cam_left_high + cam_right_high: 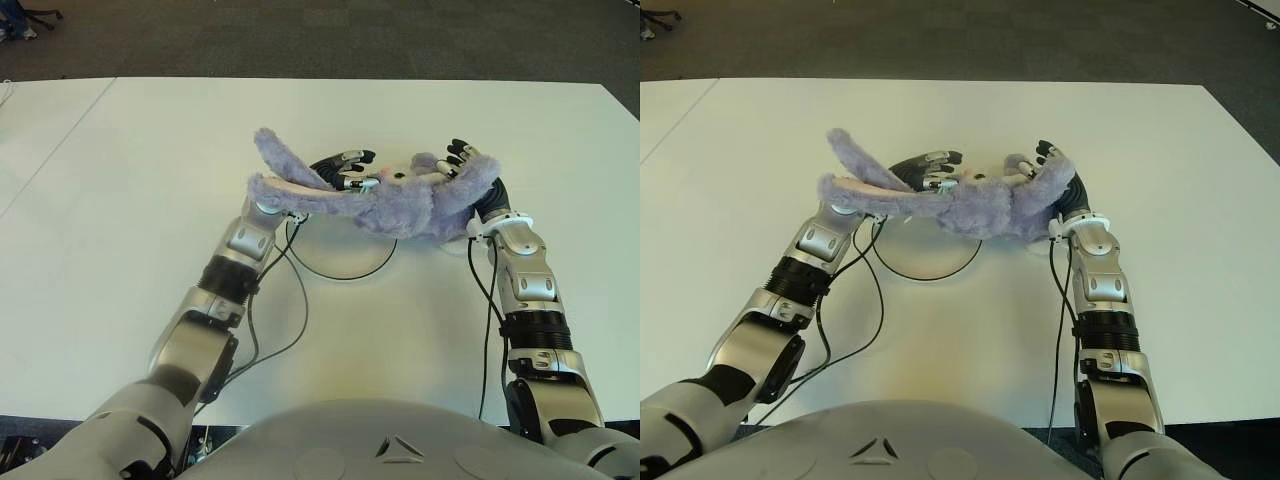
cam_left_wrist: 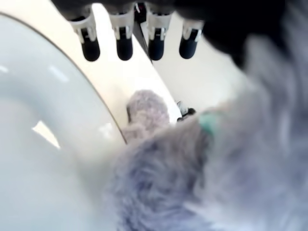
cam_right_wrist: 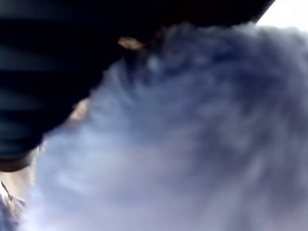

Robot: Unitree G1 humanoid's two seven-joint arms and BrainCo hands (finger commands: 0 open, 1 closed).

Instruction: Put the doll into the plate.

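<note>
lying crosswise btwn both hands, doll (image 1: 400,205), ears (image 1: 285,170) leftward

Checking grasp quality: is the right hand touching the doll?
Touching. In the left eye view the right hand is against the doll, fingers spread open.

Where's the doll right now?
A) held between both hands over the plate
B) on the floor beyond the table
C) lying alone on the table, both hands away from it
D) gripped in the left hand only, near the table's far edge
A: the purple doll spans between the left hand and right hand, over the white plate.
</note>
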